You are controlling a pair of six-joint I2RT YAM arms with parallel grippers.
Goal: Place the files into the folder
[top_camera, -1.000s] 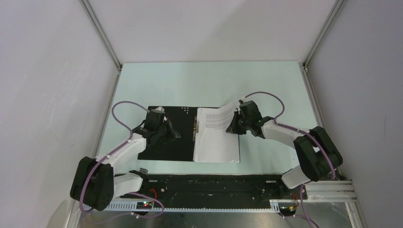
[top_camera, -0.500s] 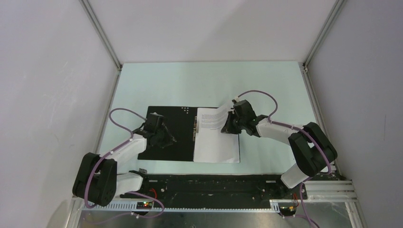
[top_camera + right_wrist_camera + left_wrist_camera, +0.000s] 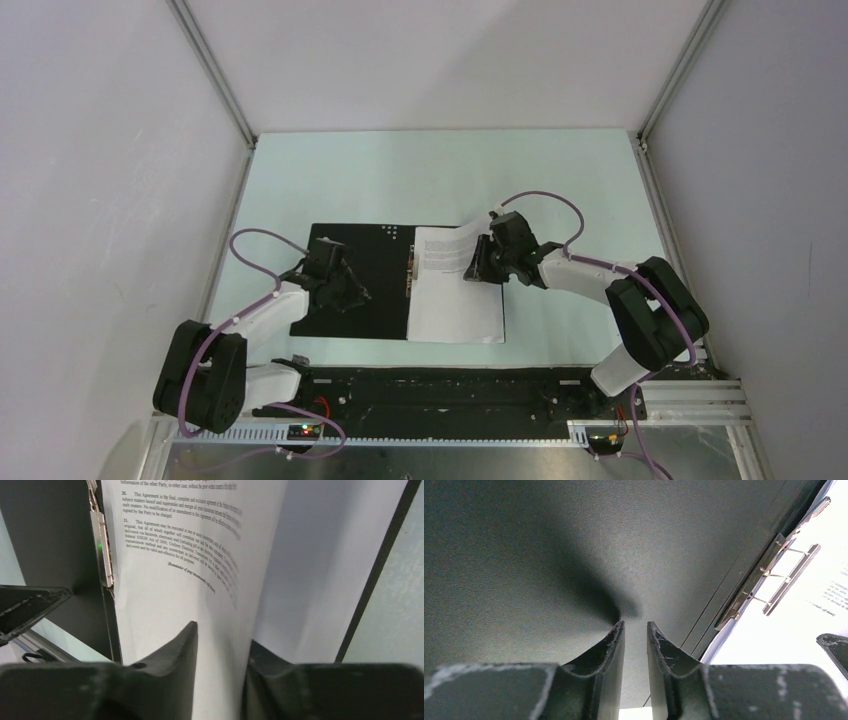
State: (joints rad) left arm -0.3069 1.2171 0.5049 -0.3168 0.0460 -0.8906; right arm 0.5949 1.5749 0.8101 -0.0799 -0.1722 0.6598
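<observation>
The folder (image 3: 375, 315) lies open on the bench (image 3: 400, 170), black inside up, with its metal clip (image 3: 769, 575) running along the spine. The files are on its right half. The plain sheet (image 3: 455, 315) lies flat there, and the printed sheet (image 3: 170, 545) rests over it with its far right corner lifted and curled. The right pincer (image 3: 222, 635) is at that corner with its jaws parted wider than the paper, so the sheet stands loosely between them rather than being clamped. The left pincer (image 3: 635, 625) holds nothing; its jaws leave only a narrow slit, and its tips seem to rest on the bare left cover, apparently pinning the folder in place. The step in hand looks like laying the second sheet down. The next move calls for the right pincer to back away from the corner without dragging the paper, so that the sheet drops flat, square with the one beneath and clear of the clip.
</observation>
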